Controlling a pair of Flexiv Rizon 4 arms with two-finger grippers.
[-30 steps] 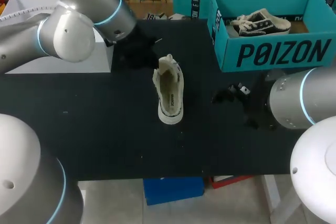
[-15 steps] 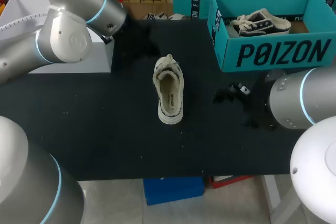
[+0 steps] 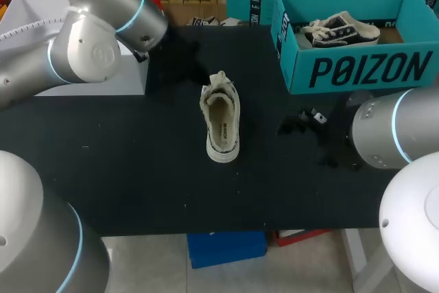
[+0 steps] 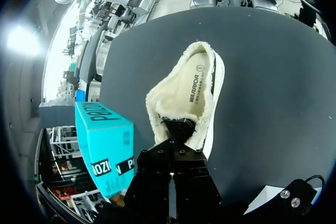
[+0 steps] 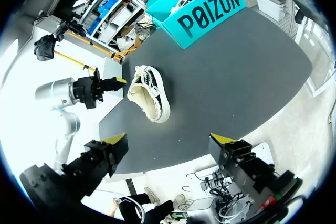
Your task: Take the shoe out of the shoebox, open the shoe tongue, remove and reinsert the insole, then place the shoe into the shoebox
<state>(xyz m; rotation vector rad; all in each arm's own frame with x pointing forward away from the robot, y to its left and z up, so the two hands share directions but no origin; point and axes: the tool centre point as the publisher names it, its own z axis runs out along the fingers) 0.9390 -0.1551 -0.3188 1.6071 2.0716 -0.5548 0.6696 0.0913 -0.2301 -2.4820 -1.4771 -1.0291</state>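
Two robot arms work over a black table, with one shoe lying loose at its middle. Nearest the camera, on the right side, the right arm's tool hangs above the table with its yellow-tipped fingers spread wide and nothing between them. It is well apart from the shoe, off to the shoe's side. At the centre lies a cream, fleece-lined low shoe with a dark printed side, upright on its sole. Its long axis runs from the near edge of the table toward the far edge, heel nearest the camera and toe end pointing away. Its pale insole looks seated inside. Just past the toe end, toward the far left, sits the left arm's black tool. Its fingers appear pressed together on nothing and point along the shoe's length into its opening. The left tool is therefore the nearer one and looks best placed for whatever grip comes next. Farthest away, at the far right of the table, stands an open teal cardboard shoebox. It holds a second shoe, dark with a white sole.
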